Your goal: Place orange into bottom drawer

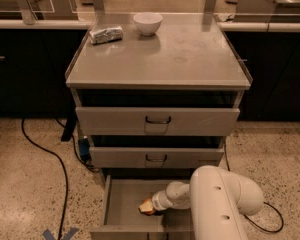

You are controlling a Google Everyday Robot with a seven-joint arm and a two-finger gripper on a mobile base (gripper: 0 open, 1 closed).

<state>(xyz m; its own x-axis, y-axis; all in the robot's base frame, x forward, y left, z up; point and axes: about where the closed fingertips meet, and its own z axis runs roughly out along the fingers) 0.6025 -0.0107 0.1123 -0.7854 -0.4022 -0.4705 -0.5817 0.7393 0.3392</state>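
1. One white robot arm (220, 204) fills the lower right, its gripper (146, 207) low inside the open grey metal bottom drawer (121, 204).
2. Small round orange (143, 209) sits at the gripper's tip, lower centre; whether it is clasped, I cannot tell.
3. Round white bowl (147, 23) stands at upper centre.

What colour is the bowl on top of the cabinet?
White bowl, shown best in the camera view; the gripper is inside the open bottom drawer.
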